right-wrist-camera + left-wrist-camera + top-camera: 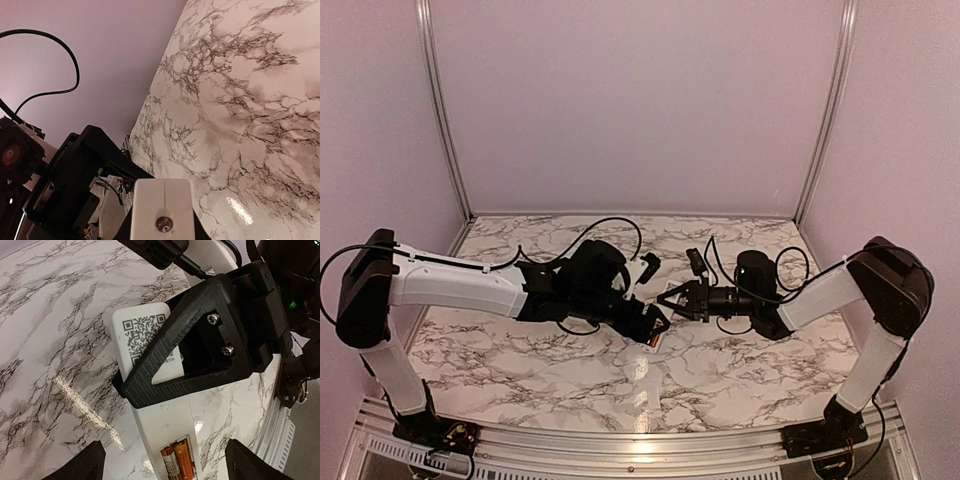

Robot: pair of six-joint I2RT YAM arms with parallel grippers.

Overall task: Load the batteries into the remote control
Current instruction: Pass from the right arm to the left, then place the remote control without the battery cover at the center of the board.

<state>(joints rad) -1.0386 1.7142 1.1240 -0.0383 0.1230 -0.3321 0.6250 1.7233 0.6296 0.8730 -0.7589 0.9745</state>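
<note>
Two batteries (176, 460) sit side by side in the remote control (145, 335), its far end clamped by the right gripper (667, 298), the left gripper (169, 465) spread wide above; loading looks done, so checking they lie flat probably comes next

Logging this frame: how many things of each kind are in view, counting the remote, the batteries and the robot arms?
Remote control: 1
Batteries: 2, side by side in the remote's uncovered compartment
Arms: 2, the left arm and the right arm
Total: 5
</note>
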